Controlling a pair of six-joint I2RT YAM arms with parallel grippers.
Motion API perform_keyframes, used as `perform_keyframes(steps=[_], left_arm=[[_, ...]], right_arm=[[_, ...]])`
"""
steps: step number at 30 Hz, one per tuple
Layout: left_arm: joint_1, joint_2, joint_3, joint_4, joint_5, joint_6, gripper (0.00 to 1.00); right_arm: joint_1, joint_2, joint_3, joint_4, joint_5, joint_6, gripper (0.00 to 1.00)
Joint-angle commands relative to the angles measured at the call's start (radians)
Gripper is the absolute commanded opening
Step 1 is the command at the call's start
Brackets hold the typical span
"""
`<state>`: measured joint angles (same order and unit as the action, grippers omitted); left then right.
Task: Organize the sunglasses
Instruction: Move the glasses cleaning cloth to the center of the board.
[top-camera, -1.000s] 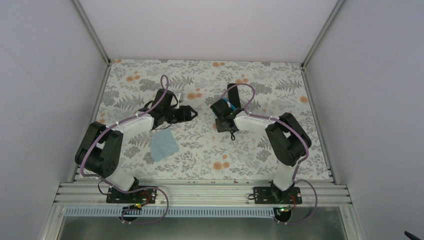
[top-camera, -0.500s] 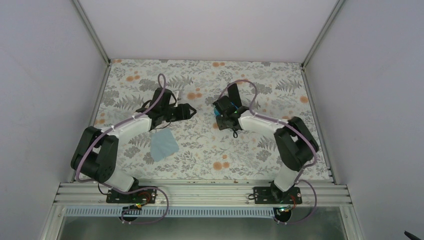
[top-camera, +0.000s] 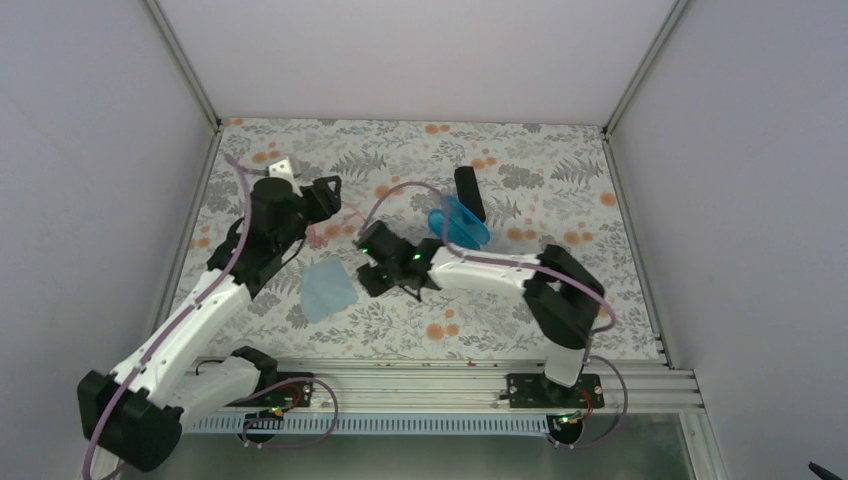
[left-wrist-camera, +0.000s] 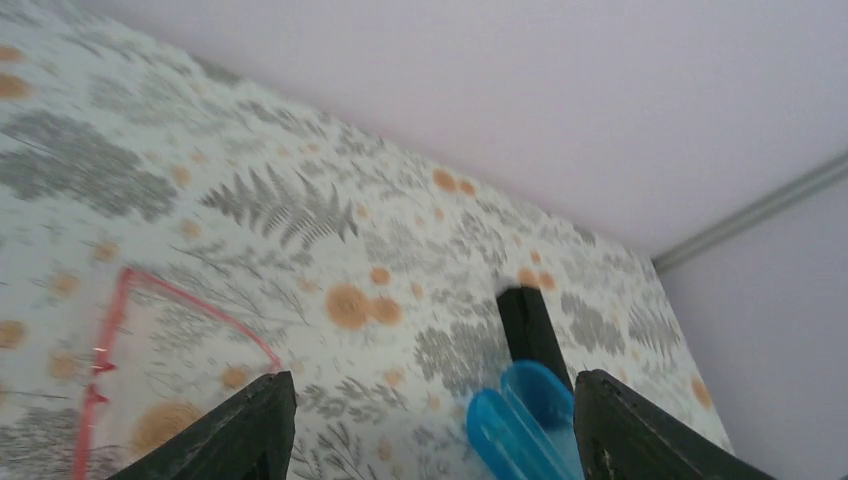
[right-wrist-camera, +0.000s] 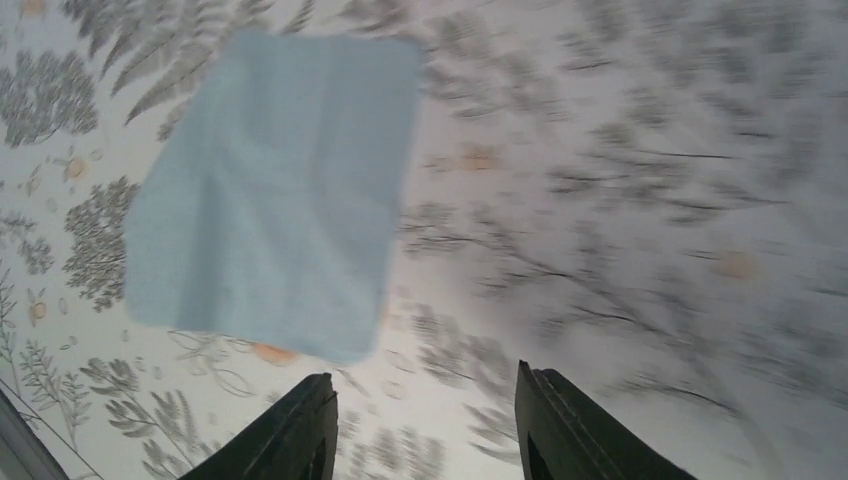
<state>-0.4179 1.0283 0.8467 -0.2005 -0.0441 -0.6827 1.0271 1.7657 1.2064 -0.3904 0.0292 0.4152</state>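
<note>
The sunglasses (top-camera: 323, 232), with a thin pink-red frame, lie on the floral table just right of my left gripper (top-camera: 327, 188). In the left wrist view their frame (left-wrist-camera: 105, 352) shows at the lower left, outside the jaws. My left gripper (left-wrist-camera: 430, 440) is open and empty, raised above the table. The glossy blue case (top-camera: 459, 224) lies open at centre right and also shows in the left wrist view (left-wrist-camera: 520, 425). My right gripper (top-camera: 370, 268) is open and empty, low over the table beside the light blue cloth (top-camera: 328, 289). The cloth (right-wrist-camera: 270, 190) lies ahead and left of the right gripper (right-wrist-camera: 425, 425).
A black oblong object (top-camera: 468, 192) lies just behind the blue case, seen also in the left wrist view (left-wrist-camera: 530, 325). White walls close the table at the back and both sides. The metal rail (top-camera: 400, 385) with the arm bases runs along the near edge.
The right gripper left the blue case and swung left to beside the cloth; the case now shows open. The left arm pulled back and left, and the sunglasses now show on the table.
</note>
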Motion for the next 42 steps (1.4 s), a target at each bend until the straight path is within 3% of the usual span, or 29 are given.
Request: perform_keyframes(steps=[1,9,20,26,30,37,42], left_arm=[[0.002,-0.107,0.031,-0.095,-0.203,-0.025,0.69],[0.003,-0.211,0.074,-0.164,-0.270,-0.007,0.70],[0.004,-0.201,0.065,-0.174,-0.258,-0.018,0.71],[0.004,-0.179,0.069,-0.172,-0.248,-0.017,0.71],[0.004,-0.170,0.069,-0.168,-0.237,-0.017,0.71],[0.003,-0.151,0.064,-0.160,-0.202,-0.009,0.71],[0.003,-0.104,0.043,-0.145,-0.123,0.005,0.71]], right_arm=[[0.091,0.138,0.129,0.002,-0.002,0.034,0.46],[0.172,0.380,0.363,-0.135,0.200,0.072,0.40],[0.175,0.451,0.396,-0.267,0.298,0.092,0.38],[0.177,0.427,0.331,-0.303,0.311,0.097,0.22],[0.177,0.386,0.280,-0.265,0.239,0.078,0.05],[0.161,0.299,0.214,-0.318,0.353,0.175,0.04],[0.125,0.156,0.021,-0.313,0.341,0.237,0.04]])
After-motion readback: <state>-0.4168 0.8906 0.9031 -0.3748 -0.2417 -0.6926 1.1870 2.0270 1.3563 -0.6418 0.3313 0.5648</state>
